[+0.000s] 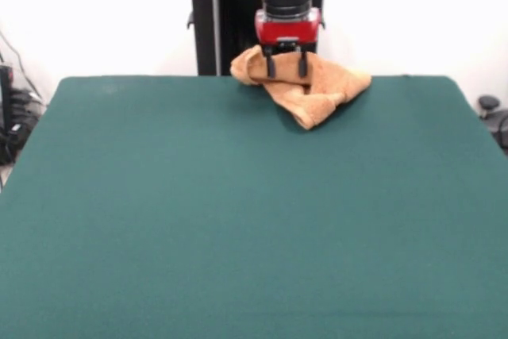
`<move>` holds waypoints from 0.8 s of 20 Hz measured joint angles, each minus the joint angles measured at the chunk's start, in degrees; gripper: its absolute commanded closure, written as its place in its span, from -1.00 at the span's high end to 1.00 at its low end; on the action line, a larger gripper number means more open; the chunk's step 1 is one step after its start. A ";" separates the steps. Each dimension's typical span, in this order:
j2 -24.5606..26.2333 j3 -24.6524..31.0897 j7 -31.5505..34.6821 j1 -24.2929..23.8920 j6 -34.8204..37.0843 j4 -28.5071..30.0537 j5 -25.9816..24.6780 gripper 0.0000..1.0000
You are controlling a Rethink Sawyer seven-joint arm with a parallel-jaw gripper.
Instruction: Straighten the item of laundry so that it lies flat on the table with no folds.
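Note:
The orange-tan towel (305, 85) lies crumpled in a bunched heap at the far edge of the green table (238, 220), a little right of centre, with folds and a corner pointing toward the camera. My gripper (286, 65) hangs from the red and black arm straight above the towel's left part. Its two dark fingers (271, 66) stand apart, open, with the tips just at the cloth's top. Nothing is held between them.
The black pedestal (214, 29) stands behind the table's far edge. Cables and dark equipment (12, 109) sit off the left side, and a dark object (492, 113) off the right side.

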 measured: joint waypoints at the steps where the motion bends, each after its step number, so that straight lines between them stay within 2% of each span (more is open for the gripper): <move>1: -0.05 -0.12 0.00 0.62 -0.18 0.32 0.89 1.00; 7: 4.01 -2.15 0.13 4.97 -7.22 0.33 4.17 1.00; 10: 9.23 -3.06 0.13 7.28 -16.26 0.06 5.76 1.00; 13: 12.75 -3.84 0.13 8.23 -21.97 -0.32 6.57 1.00; 14: 14.72 -5.00 0.13 8.57 -27.23 0.17 6.45 1.00; 16: 15.90 -5.64 0.13 8.72 -31.45 0.80 6.31 1.00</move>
